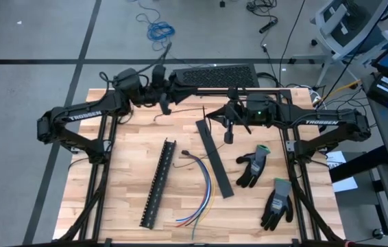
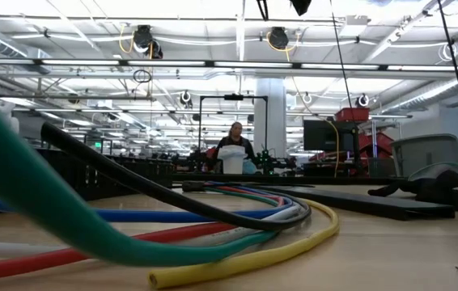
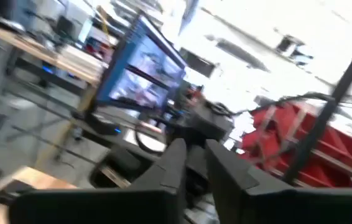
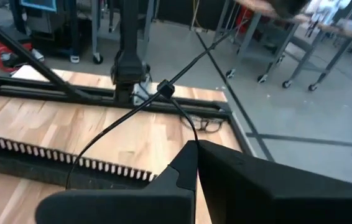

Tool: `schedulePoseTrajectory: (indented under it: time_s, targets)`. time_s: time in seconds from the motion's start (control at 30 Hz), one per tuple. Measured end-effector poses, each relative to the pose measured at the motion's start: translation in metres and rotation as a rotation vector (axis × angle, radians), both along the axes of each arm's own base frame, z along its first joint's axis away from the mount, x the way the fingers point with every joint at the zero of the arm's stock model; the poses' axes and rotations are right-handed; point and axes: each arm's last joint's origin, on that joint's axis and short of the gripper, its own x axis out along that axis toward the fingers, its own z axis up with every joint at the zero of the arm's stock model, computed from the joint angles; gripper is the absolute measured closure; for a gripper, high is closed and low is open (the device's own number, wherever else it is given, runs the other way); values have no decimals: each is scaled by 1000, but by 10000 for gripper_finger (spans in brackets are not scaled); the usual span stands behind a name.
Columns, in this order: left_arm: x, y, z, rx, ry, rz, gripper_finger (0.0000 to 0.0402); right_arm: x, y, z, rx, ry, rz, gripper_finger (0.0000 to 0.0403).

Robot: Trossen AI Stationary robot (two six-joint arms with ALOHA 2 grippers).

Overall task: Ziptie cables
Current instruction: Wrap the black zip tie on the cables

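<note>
Left fingers [image 3: 191, 163] slightly parted, held nothing, aloft over counter's [image 1: 125, 144] far edge. Right fingers [image 4: 196, 163] pressed together, pinched a thin dark zip tie [image 4: 140, 106]. Cables [image 1: 203, 189] lay mid-counter between slotted strip [image 1: 158, 182] and flat black cover strip [image 1: 214, 158].

"TROSSEN" in white on left arm [image 1: 84, 115], same on right arm [image 1: 324, 123]
</note>
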Motion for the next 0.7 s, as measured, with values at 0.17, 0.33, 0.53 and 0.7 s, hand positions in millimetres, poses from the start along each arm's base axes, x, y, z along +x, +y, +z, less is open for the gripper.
schedulePoseTrajectory:
  time_s: [0.17,0.33,0.53,0.7]
  targets:
    - [0,-3,-4,-10,60,-98,272,1,-2,7,-36,-67,-1,403]
    - [1,-6,-8,-17,89,-110,227,1,-3,9,-48,-87,-1,403]
    - [6,-4,-14,-37,131,-86,215,2,-2,11,-50,-108,0,403]
    - [14,-5,-23,-51,171,-78,214,2,-3,14,-53,-139,0,403]
